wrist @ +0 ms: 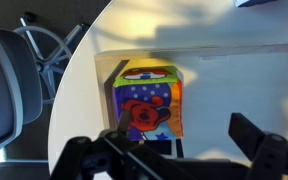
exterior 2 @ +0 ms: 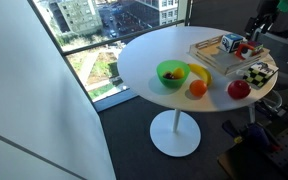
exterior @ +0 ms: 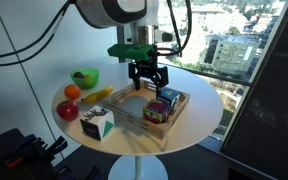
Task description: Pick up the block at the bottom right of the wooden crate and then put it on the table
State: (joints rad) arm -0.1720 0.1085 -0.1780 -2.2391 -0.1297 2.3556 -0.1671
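The wooden crate [exterior: 134,108] lies on the round white table [exterior: 199,100], and both exterior views show it [exterior 2: 209,52]. The block [exterior: 156,110] is red with multicoloured faces and sits in a corner of the crate. It also shows in an exterior view [exterior 2: 246,48] and in the wrist view [wrist: 147,98], where it has a red bear on a blue face. A blue and white cube sits next to it. My gripper [exterior: 147,76] hovers above the crate, open and empty. In the wrist view its fingers [wrist: 184,138] frame the crate floor beside the block.
On the table beside the crate are a green bowl [exterior: 84,77], an orange fruit [exterior: 72,91], a banana [exterior: 96,96], a red apple [exterior: 68,110] and a white cube with green marks [exterior: 98,123]. A window runs along the table. A chair [wrist: 14,80] stands by the table's edge.
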